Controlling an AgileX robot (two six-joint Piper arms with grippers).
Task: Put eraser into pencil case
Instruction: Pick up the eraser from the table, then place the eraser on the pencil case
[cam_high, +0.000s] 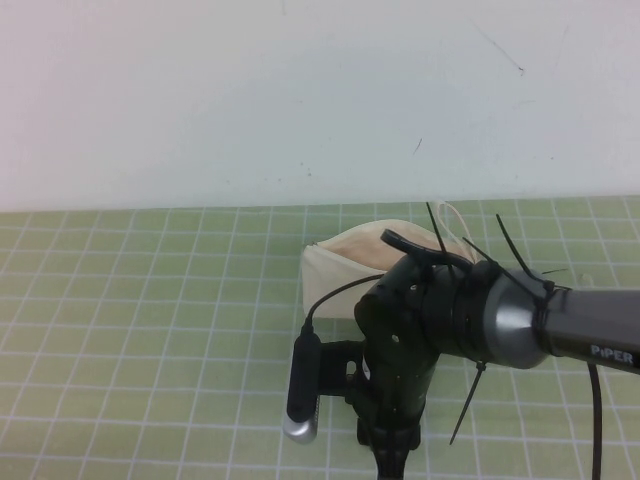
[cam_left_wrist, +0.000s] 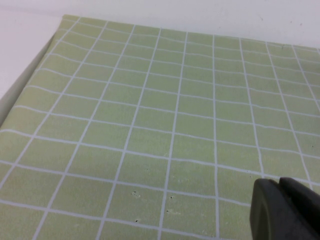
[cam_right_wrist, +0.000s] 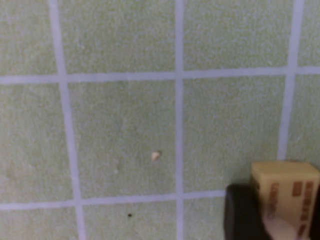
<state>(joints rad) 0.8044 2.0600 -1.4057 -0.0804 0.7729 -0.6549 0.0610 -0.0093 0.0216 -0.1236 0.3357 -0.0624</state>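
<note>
While the right end effector (cam_right_wrist: 280, 220) pinched the eraser (cam_right_wrist: 285, 192) just above the worktop (cam_high: 150, 330), the pencil case (cam_high: 345, 265) lay beyond it; carrying was underway, and the next move needed lifting toward its opening. The left end effector (cam_left_wrist: 287, 210) idled, apparently closed.

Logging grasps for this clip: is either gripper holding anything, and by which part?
The right gripper, low over the mat in front of the pencil case, pinches the eraser by its sides. The left gripper holds nothing visible.
</note>
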